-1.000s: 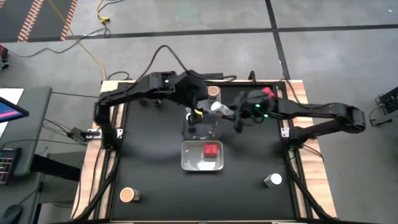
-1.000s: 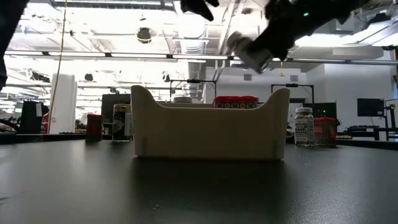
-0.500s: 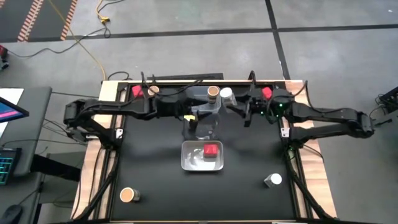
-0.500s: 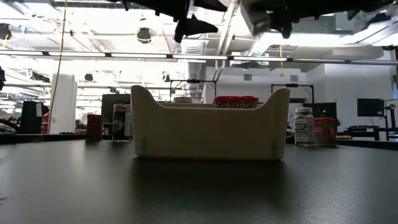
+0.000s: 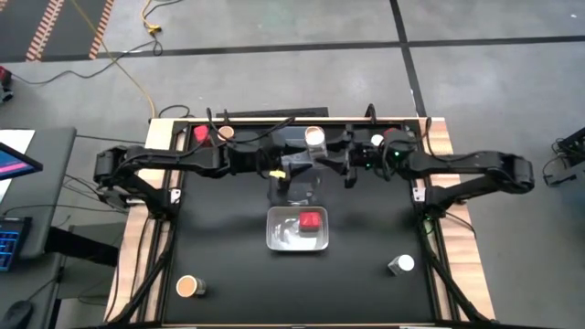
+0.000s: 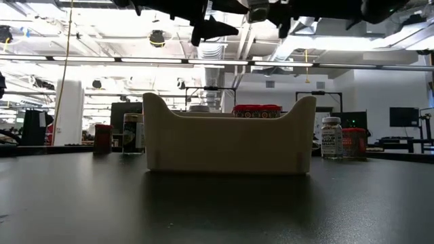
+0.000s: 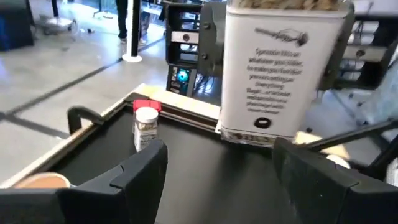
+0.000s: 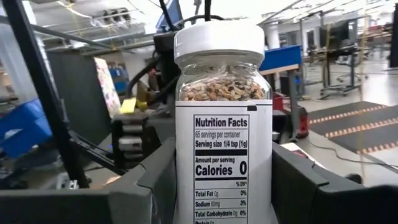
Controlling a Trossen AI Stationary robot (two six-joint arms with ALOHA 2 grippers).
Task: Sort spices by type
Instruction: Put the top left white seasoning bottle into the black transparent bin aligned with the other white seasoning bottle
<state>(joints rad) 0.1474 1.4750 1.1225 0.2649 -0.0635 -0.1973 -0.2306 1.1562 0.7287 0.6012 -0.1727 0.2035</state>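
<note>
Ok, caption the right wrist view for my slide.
Right gripper holds a white-capped spice jar upright, nutrition label facing the camera.

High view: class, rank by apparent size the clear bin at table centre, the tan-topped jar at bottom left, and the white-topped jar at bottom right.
1. Clear bin: clearly largest.
2. Tan-topped jar and white-topped jar: these look about alike, so they are not ranked.
</note>
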